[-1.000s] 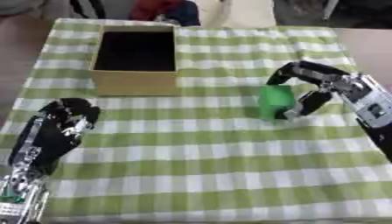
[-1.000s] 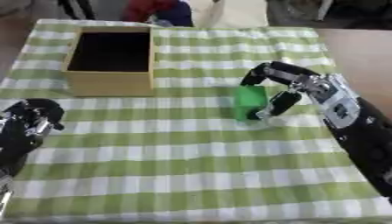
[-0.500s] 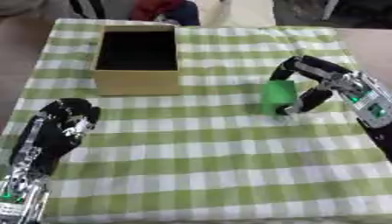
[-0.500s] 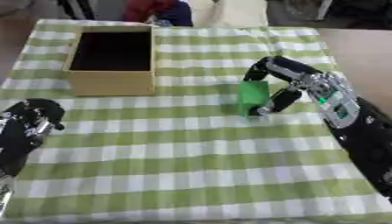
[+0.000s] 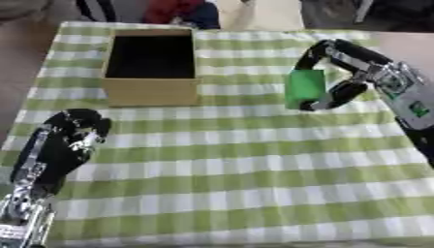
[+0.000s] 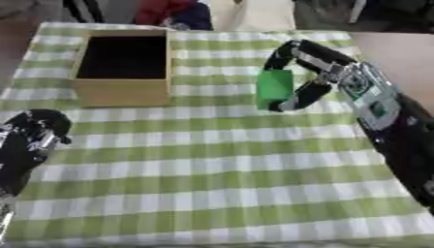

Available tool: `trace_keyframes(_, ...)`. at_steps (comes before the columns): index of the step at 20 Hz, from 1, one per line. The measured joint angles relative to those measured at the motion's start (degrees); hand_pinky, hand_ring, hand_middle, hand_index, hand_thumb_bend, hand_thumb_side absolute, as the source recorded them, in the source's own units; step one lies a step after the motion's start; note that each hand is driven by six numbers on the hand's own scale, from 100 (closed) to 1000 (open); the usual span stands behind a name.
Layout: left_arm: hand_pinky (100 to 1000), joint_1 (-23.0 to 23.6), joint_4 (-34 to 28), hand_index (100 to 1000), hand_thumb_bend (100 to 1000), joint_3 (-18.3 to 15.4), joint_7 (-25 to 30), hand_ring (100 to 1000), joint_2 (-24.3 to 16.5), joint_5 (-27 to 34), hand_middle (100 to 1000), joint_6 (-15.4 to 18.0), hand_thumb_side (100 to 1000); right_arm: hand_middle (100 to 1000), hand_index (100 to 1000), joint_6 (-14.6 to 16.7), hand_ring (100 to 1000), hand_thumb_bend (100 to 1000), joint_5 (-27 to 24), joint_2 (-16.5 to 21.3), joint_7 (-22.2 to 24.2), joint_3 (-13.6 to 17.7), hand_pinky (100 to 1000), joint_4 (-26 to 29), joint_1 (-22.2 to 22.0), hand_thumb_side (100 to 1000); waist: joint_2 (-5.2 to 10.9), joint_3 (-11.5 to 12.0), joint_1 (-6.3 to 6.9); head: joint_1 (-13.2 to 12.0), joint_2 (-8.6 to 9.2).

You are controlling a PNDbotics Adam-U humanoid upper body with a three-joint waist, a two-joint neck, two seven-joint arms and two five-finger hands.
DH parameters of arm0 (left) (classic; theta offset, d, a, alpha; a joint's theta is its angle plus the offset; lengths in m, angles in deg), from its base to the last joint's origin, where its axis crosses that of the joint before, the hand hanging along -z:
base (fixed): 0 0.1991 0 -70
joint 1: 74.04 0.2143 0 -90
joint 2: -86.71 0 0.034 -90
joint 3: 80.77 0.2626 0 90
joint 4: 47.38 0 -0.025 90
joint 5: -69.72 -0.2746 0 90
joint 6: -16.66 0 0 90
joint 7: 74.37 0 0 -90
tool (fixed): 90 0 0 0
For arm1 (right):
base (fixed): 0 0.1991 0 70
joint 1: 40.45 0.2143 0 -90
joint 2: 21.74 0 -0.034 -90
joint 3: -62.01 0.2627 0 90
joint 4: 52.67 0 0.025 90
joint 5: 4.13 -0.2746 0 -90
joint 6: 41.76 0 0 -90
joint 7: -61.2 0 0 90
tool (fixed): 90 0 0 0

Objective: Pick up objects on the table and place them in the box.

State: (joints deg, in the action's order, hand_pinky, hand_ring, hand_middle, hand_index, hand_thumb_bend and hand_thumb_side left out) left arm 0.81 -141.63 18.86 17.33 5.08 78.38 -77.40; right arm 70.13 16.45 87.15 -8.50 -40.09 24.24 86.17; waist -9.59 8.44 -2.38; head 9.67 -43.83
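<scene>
One green block (image 5: 305, 87) is all that can be seen left to move, and it's pinched in the right hand (image 5: 343, 72) over at about 2 o'clock on the tabletop (image 5: 237, 193), fingers hooked over its top edge and the thumb tucked in under the lower corner. It's held upright and slightly tilted, and its bottom edge is clear of the checked cloth. That over-the-top grip looks chosen so the block can be carried sideways and dropped straight down, which makes sense given the box (image 5: 152, 68) is open at the top. The box is parked at about 11 o'clock, well apart from the block, dark inside, and nothing can be made out in it. Between block and box only bare green-and-white cloth is seen, so nothing seems to be in the way; the one thing to be cleared, probably, is the near right wall of the box, so the block would need to be lifted above the rim first. The left hand (image 5: 72, 138) is resting idle at around 8 o'clock, fingers curled in and holding nothing, well out of the route. Some red and dark shapes are seen past the far edge at 12 o'clock, not touching anything.
</scene>
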Motion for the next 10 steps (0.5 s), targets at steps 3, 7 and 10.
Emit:
trace_keyframes(3, 543, 0.0, 0.0, 639, 489, 0.0, 0.1, 686, 0.0, 0.0, 601, 0.0, 274, 317, 478, 0.2, 605, 593, -0.5, 0.4, 0.8, -0.8, 736, 1.2, 2.6, 100, 0.00, 0.3, -0.10, 0.1, 0.00)
trace_keyframes(7, 543, -0.2, 0.0, 640, 488, 0.5, 0.5, 686, 0.0, 0.0, 601, -0.1, 275, 323, 484, 0.3, 607, 594, -0.6, 0.5, 1.8, -1.4, 737, 1.3, 6.1, 100, -0.36, 1.0, -0.10, 0.5, 0.00)
trace_keyframes(10, 543, -0.7, 0.0, 640, 487, 1.0, 0.9, 686, 0.0, 0.0, 602, -0.1, 275, 325, 487, 0.4, 607, 597, -0.5, -0.1, 2.4, -1.4, 738, -0.2, 8.9, 100, -0.69, 1.6, -0.10, 0.6, 0.00)
